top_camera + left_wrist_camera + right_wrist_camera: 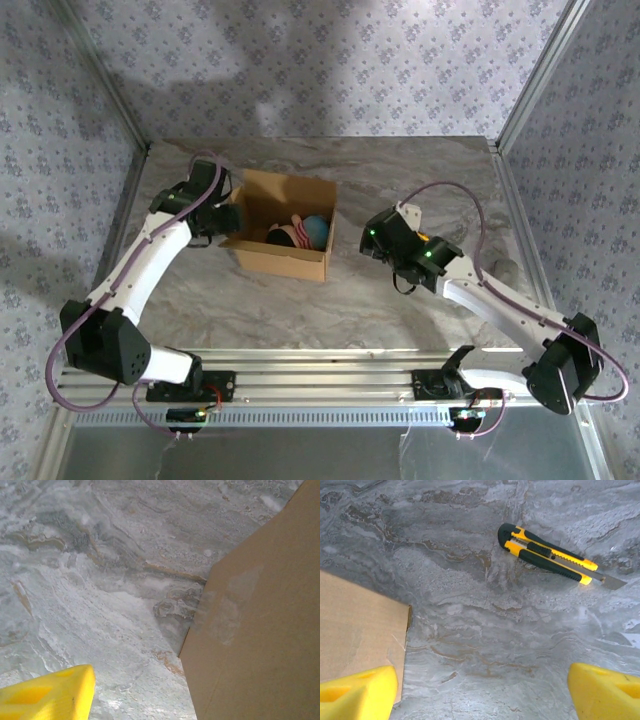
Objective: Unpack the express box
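From above, the express box [283, 222] sits on the marble table [420, 170], its top open and a plush toy [300, 232] lying inside. The left gripper [228, 215] is right up against the box's left side. From here I can't tell how wide its jaws stand or whether it has any cardboard in them. The right gripper [372, 240] hangs just off the box's right side, not touching it.

The left wrist camera sees a brown panel of the box [260, 630], with a pale patch of tape on it. One yellow finger [47, 695] is low in the corner, apart from the cardboard, with bare table [100, 580] between them.

The right wrist camera sees two yellow fingers [357, 690] spread wide with nothing between them, so the right gripper [480, 695] is empty. A corner of the box [355, 620] lies next to one finger. A black-and-yellow utility knife [545, 555], blade out, lies flat on the table well away from the box.
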